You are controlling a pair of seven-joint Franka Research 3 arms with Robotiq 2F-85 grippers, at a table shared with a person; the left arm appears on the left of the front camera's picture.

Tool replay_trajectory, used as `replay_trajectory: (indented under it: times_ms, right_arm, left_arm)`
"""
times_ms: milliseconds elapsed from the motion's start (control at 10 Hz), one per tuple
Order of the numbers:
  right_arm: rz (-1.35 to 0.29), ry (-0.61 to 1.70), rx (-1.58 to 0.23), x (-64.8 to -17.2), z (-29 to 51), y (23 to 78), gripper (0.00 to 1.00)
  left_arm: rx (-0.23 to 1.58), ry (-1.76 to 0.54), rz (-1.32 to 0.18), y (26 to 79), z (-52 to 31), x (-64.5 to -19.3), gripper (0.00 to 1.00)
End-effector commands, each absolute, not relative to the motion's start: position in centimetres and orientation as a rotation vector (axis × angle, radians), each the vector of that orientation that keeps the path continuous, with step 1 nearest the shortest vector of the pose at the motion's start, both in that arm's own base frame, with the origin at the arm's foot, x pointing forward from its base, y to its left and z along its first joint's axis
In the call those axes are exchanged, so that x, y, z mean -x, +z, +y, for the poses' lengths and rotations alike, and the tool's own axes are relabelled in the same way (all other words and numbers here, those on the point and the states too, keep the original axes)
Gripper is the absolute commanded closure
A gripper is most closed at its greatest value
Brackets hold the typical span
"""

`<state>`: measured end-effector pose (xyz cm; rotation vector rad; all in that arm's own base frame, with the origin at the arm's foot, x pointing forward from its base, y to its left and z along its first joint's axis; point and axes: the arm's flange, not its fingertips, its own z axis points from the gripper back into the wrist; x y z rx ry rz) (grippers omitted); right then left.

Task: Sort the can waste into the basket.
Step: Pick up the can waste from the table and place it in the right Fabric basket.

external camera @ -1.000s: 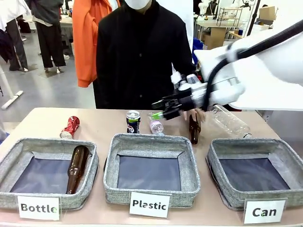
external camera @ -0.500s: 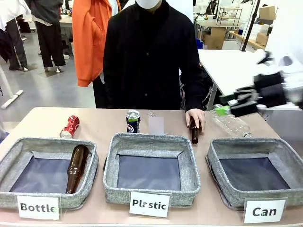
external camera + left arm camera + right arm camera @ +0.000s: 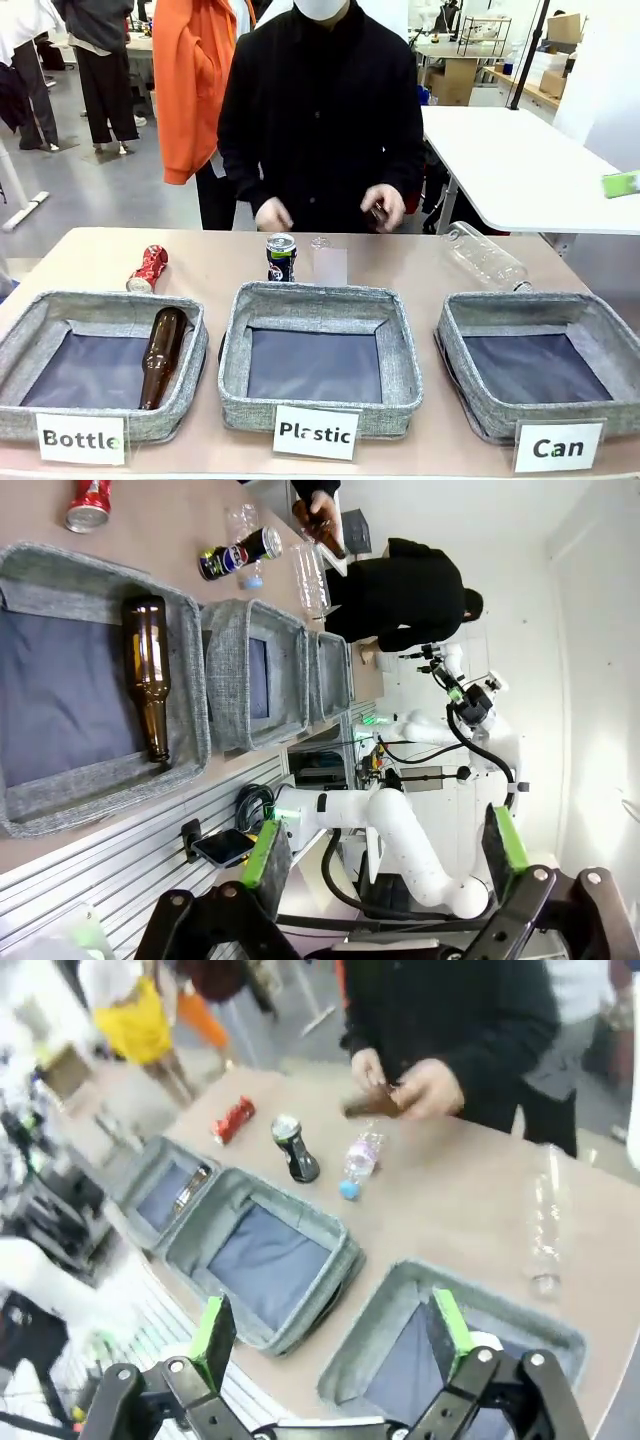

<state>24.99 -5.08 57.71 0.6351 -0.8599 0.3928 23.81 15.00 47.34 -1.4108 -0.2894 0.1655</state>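
1. Table (image 3: 210, 250) top, tan, carries three grey baskets in a row along the robot's edge; the Can basket (image 3: 530, 304) sits at the right end.
2. A person (image 3: 320, 120) in black stands at the far side, left of the Can basket. Both hands are off the table, and one hand (image 3: 385, 207) holds a held bottle (image 3: 368, 1107), brown.
3. The Can basket has its white "Can" card in front and its dark lining lies bare.
4. The Plastic basket (image 3: 318, 298) is just left of the Can basket, its lining also bare.
5. The Bottle basket (image 3: 100, 305), two places left of the Can basket, holds a brown bottle (image 3: 161, 352) lying along its right wall.
6. The right gripper (image 3: 332, 1340) hangs above the Can basket's near side, fingers spread and grasping nothing.
7. The left gripper (image 3: 385, 852) is past the Bottle basket, at the end of the row away from the Can basket. Its fingers are spread with nothing between them.
8. A clear bottle (image 3: 483, 256) lies on its side just behind the Can basket.
9. A small bottle (image 3: 360, 1157) with a blue cap is on the table behind and left of the Can basket.
10. The dark can (image 3: 281, 257) stands upright beside the small bottle, on the side away from the Can basket and outside it.
11. The red can (image 3: 148, 268), crushed, lies on its side on the table, the can farthest left of the Can basket.
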Motion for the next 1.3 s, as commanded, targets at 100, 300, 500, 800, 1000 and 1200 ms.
replay_trajectory:
  times_ms: [100, 300, 500, 800, 1000, 1200]
  right_arm:
    - [-0.835, 0.281, -0.717, -19.9, -6.1, 48.9, 0.0]
    - [-0.813, 0.314, -0.724, -21.1, -6.3, 49.2, 0.0]
    - [-0.789, 0.313, -0.721, -21.8, -5.9, 49.2, 0.0]
    - [-0.766, 0.359, -0.725, -23.6, -5.5, 49.4, 0.0]
    - [-0.74, 0.495, -0.707, -27.7, -3.7, 49.4, 0.0]
    - [-0.673, 0.607, -0.665, -32.8, -0.7, 49.3, 0.0]
  left_arm:
    - [1.411, 0.167, -0.275, 47.5, 14.9, -23.5, 0.0]
    - [1.411, 0.167, -0.275, 47.5, 14.9, -23.5, 0.0]
    - [1.411, 0.167, -0.275, 47.5, 14.9, -23.5, 0.0]
    - [1.411, 0.167, -0.275, 47.5, 14.9, -23.5, 0.0]
    - [1.411, 0.167, -0.275, 47.5, 14.9, -23.5, 0.0]
    - [1.411, 0.166, -0.289, 47.3, 15.0, -23.8, 0.0]
